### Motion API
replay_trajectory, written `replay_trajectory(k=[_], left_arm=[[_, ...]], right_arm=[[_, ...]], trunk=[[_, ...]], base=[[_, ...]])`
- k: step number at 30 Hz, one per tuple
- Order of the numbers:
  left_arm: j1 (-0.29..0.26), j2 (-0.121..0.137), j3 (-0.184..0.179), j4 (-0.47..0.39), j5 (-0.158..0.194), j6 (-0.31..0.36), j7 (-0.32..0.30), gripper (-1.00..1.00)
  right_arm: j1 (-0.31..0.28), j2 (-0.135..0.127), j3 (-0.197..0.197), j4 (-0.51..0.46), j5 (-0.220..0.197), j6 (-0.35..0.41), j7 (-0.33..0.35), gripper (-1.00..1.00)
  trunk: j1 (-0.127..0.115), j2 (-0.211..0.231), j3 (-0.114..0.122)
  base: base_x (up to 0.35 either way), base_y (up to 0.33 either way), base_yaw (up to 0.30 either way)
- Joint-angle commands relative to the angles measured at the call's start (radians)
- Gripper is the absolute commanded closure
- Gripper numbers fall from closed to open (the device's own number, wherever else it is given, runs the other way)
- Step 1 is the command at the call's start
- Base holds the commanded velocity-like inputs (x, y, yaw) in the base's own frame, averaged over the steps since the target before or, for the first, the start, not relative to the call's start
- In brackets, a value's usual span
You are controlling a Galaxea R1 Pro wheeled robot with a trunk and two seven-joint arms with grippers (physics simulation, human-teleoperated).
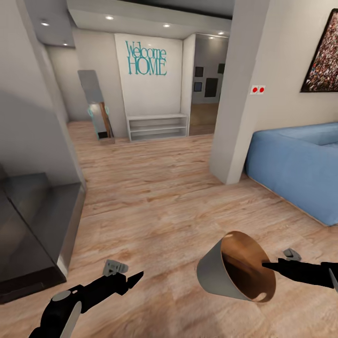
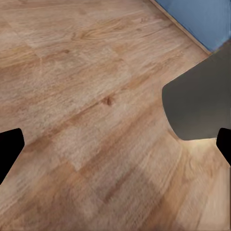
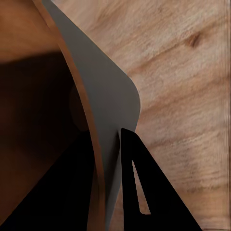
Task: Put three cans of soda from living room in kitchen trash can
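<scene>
The tash can [image 1: 220, 270] is a round bin, grey outside and copper-brown inside, held tilted above the living room's wood floor with its dark mouth towards me. My right gripper [image 1: 266, 265] is shut on its rim; in the right wrist view the right gripper [image 3: 108, 144] has one finger inside the tash can [image 3: 103, 91] and one outside the wall. My left gripper [image 1: 137, 277] hangs beside it, open and holding nothing, and its fingers [image 2: 9, 149] stand far apart in the left wrist view, with the tash can's grey wall [image 2: 202, 101] ahead. The cans of soda are out of view.
A blue sofa [image 1: 300, 173] stands at the right behind a white pillar [image 1: 239, 94]. A dark cabinet [image 1: 33, 225] lines the left wall. Far ahead stand a low white shelf [image 1: 157, 126], a leaning mirror [image 1: 96, 108] and a doorway [image 1: 206, 103]. Wood floor [image 1: 155, 197] stretches forward.
</scene>
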Motion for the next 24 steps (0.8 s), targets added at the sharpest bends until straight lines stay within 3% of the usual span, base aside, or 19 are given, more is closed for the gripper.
replay_trajectory(k=[1, 15, 24], left_arm=[[0.0, 0.0, -0.001, 0.001, 0.0, 0.0, 0.001, -1.0], [0.0, 0.0, -0.006, 0.004, -0.002, -0.014, 0.0, -1.0], [0.0, -0.002, -0.009, 0.009, -0.01, -0.014, 0.007, -1.0]], right_arm=[[-0.001, 0.0, -0.001, -0.001, -0.017, 0.015, 0.006, 1.0], [-0.001, 0.0, -0.003, -0.001, -0.016, 0.015, 0.006, 1.0], [-0.001, 0.0, -0.003, -0.001, -0.017, 0.015, 0.006, 1.0]], trunk=[[0.0, 0.0, 0.0], [0.0, 0.0, 0.0], [0.0, 0.0, 0.0]], base=[[0.0, 0.0, -0.278], [0.021, 0.0, -0.278], [0.193, -0.114, -0.278]])
